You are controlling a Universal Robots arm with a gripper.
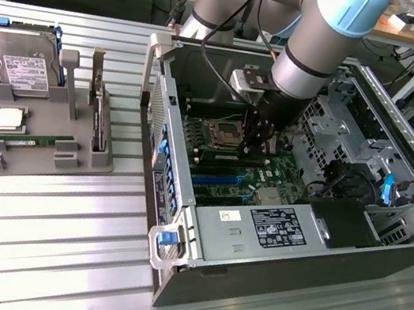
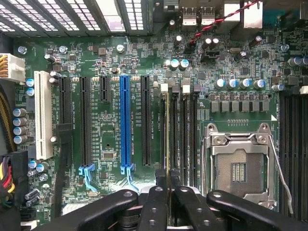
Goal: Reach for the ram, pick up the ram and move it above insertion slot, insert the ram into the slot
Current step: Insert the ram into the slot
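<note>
In the exterior view, the robot arm reaches down into the open computer case point(image 1: 381, 258) on the slatted desk point(image 1: 37, 253), with the gripper point(image 1: 259, 138) low over the motherboard point(image 1: 228, 171) beside the square processor socket point(image 1: 221, 133). To the exterior view's left, a grey tray point(image 1: 39, 149) on the desk holds a silver hard drive point(image 1: 21, 62), a square processor chip point(image 1: 6, 118) and a spare green memory stick point(image 1: 33, 142) lying flat. The wrist view adds the detail under the gripper point(image 2: 167, 180): the black fingers point(image 2: 185, 202) are clenched on the ram point(image 2: 166, 139), seen edge-on as a thin line running along the slot point(image 2: 171, 130). Whether it is seated in the slot cannot be told. That slot lies in the group of black memory sockets between the blue socket point(image 2: 125, 125) and the processor socket point(image 2: 239, 166).
</note>
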